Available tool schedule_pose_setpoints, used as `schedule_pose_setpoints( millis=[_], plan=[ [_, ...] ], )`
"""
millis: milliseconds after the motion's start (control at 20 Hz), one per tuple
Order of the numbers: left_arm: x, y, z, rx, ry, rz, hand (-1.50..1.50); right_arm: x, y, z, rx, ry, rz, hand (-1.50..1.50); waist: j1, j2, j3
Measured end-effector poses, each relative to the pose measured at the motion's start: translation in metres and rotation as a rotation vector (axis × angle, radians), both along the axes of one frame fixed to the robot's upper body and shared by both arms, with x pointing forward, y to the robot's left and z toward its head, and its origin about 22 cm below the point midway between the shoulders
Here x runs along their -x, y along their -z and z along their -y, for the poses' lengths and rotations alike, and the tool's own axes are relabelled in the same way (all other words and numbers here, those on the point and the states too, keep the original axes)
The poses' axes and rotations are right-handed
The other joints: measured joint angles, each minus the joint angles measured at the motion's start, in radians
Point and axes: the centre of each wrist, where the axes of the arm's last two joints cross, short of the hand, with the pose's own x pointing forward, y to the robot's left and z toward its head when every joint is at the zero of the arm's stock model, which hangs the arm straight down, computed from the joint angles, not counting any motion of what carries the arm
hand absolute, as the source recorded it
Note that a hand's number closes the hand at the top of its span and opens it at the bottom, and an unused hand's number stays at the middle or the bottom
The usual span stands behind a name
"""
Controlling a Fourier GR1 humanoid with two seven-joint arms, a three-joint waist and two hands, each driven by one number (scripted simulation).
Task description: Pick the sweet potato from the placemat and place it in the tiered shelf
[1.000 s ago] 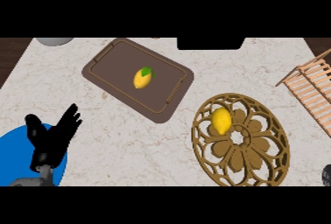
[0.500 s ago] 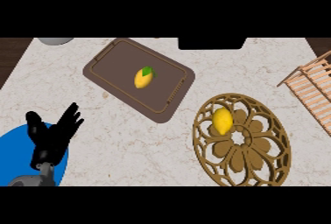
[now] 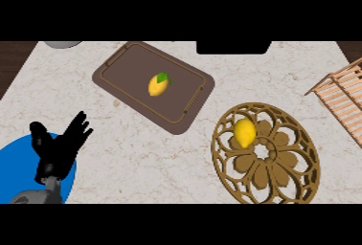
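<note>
Here the sweet potato, a smooth yellow oval, is lying on the placemat, on its upper left part, with its long side going from top to bottom. The placemat is a round brown mat with an openwork pattern like a flower, and it is lying flat on the pale marble counter at the lower right of the view. Nothing is touching the sweet potato.

The tiered shelf is showing at the right edge, well apart from the sweet potato; only its light wooden slats are coming into view, so its levels cannot be told.

Up and to the left of the placemat, a dark brown rectangular tray is sitting at an angle, its lower corner near the mat's rim. A small yellow fruit with a green leaf is resting in the middle of it.

At the lower left, the left hand is resting with its fingers straight and spread, pointing up, holding nothing. It is partly over a blue plate at the left edge. The right hand is not showing.
</note>
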Motion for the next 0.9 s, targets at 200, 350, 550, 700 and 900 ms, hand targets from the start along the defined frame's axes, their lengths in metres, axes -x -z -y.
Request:
schedule_pose_setpoints(
  millis=[200, 350, 550, 700, 900],
  plan=[
    [-0.004, -0.002, 0.004, 0.0, 0.009, -0.008, 0.0, 0.002, 0.01, 0.014, 0.01, 0.016, -0.01, 1.5, 0.0, 0.0, -0.001],
    [-0.002, -0.004, 0.005, 0.0, 0.013, -0.009, 0.0, 0.004, 0.017, 0.029, 0.02, 0.02, -0.012, 1.5, 0.0, 0.002, -0.002],
    [-0.002, -0.002, 0.003, 0.0, 0.015, -0.013, 0.0, 0.0, 0.027, 0.035, 0.027, -0.002, 0.004, 1.5, 0.001, 0.002, -0.002],
    [0.0, -0.001, 0.005, -0.001, 0.017, -0.002, 0.0, 0.004, 0.027, 0.042, 0.028, -0.018, 0.013, 1.5, 0.001, 0.001, -0.002],
    [0.001, -0.003, 0.007, 0.003, 0.012, -0.002, 0.0, 0.004, 0.028, 0.041, 0.03, -0.024, -0.014, 1.5, 0.0, 0.001, -0.002]
  ],
)
